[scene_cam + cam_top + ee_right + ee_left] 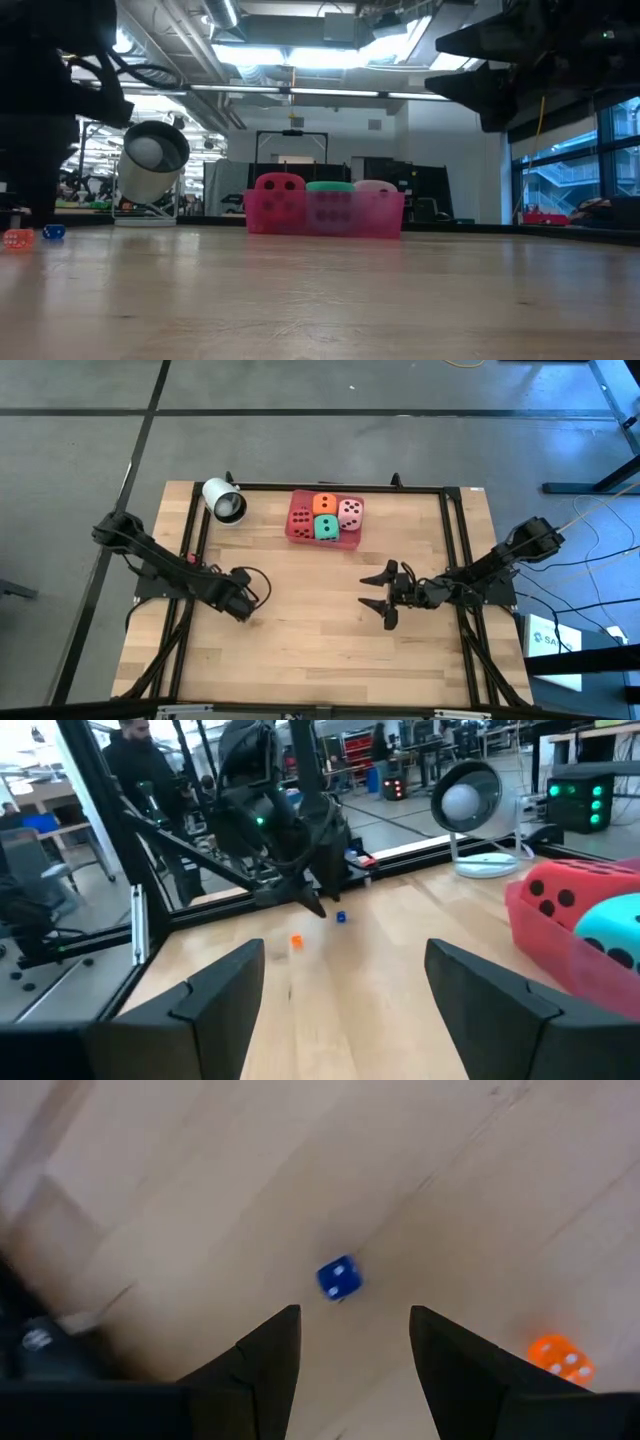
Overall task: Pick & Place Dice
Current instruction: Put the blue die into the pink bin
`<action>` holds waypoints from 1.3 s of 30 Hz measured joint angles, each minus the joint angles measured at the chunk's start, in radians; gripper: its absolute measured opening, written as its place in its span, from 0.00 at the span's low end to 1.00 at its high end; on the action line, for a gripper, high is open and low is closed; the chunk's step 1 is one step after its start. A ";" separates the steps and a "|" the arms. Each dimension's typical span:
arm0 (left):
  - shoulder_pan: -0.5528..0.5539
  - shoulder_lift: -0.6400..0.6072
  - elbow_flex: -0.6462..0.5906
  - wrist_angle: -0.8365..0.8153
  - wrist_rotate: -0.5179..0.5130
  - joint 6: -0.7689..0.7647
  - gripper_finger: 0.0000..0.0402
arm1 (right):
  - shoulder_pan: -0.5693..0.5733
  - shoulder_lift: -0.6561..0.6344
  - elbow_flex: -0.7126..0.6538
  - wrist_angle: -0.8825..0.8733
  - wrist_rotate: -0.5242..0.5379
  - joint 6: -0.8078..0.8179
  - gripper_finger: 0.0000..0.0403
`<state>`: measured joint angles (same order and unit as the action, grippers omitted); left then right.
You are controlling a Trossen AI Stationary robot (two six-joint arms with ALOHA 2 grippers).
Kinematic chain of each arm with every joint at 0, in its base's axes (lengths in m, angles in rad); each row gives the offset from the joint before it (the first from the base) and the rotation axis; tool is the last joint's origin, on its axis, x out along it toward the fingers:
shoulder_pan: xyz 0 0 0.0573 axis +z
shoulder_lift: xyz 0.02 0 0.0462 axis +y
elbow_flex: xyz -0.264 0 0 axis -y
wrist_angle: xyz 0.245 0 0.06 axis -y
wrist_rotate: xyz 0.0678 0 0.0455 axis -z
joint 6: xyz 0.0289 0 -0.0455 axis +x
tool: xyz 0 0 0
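Left claw point(348, 1342) is hovering with fingers apart, gripping nothing, just over a tiny blue die point(339, 1278) lying on the bench point(320, 640), a tiny orange die point(561, 1358) near it. Right claw point(385, 591) is waiting spread open mid-bench. Red point(300, 523), orange point(325, 504), pink point(350, 512) and green point(327, 527) dice are sitting in the pink tray point(325, 216).

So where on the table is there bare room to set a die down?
Bare wood lies between the pink tray and the right gripper, and along the near edge of the table. It is crowded at the left gripper, open over a small blue die beside a small orange die.
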<state>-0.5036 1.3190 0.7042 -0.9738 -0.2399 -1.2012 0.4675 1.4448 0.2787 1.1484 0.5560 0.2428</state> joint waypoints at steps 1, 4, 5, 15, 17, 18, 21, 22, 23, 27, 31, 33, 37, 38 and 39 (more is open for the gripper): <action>0.002 0.000 -0.010 0.019 -0.002 0.001 0.46 | 0.000 0.000 0.000 0.000 0.000 0.009 0.69; 0.008 0.000 -0.032 0.041 -0.003 0.008 0.46 | 0.000 0.000 0.000 0.000 -0.024 0.014 0.69; 0.008 0.000 -0.038 0.045 -0.004 0.009 0.46 | 0.000 0.000 0.000 0.000 -0.029 0.015 0.69; 0.032 0.000 -0.044 0.059 -0.028 0.011 0.46 | 0.000 0.000 0.000 0.000 -0.050 0.036 0.69; 0.056 0.000 -0.044 0.064 -0.009 0.011 0.46 | 0.000 0.000 0.000 0.000 -0.052 0.038 0.69; 0.068 0.000 -0.044 0.068 0.003 0.011 0.46 | 0.000 0.000 0.000 0.000 -0.052 0.038 0.69; 0.099 0.000 -0.044 0.089 0.034 0.038 0.46 | 0.000 0.000 0.000 0.000 -0.052 0.038 0.69; 0.108 0.000 -0.044 0.090 0.041 0.042 0.46 | 0.000 0.000 0.000 0.000 -0.052 0.038 0.69; 0.116 0.000 -0.044 0.087 0.049 0.046 0.46 | 0.000 0.000 0.000 0.000 -0.052 0.038 0.69; 0.139 0.000 -0.044 0.085 0.061 0.053 0.46 | 0.000 0.000 0.000 0.000 -0.052 0.038 0.69; 0.163 0.000 -0.044 0.085 0.102 0.052 0.46 | 0.000 0.000 0.000 0.000 -0.052 0.038 0.69; 0.175 0.000 -0.044 0.085 0.111 0.051 0.46 | 0.000 0.000 0.000 0.000 -0.052 0.038 0.69; 0.193 0.000 -0.044 0.085 0.123 0.056 0.46 | 0.000 0.000 0.000 0.000 -0.052 0.038 0.69; 0.198 0.000 -0.044 0.085 0.129 0.057 0.46 | 0.000 0.000 0.000 0.000 -0.052 0.038 0.69; 0.201 0.000 -0.044 0.085 0.132 0.060 0.46 | 0.000 0.000 0.001 0.000 -0.052 0.038 0.69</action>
<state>-0.3030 1.3186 0.6601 -0.8886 -0.1076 -1.1411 0.4671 1.4448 0.2794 1.1484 0.5037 0.2806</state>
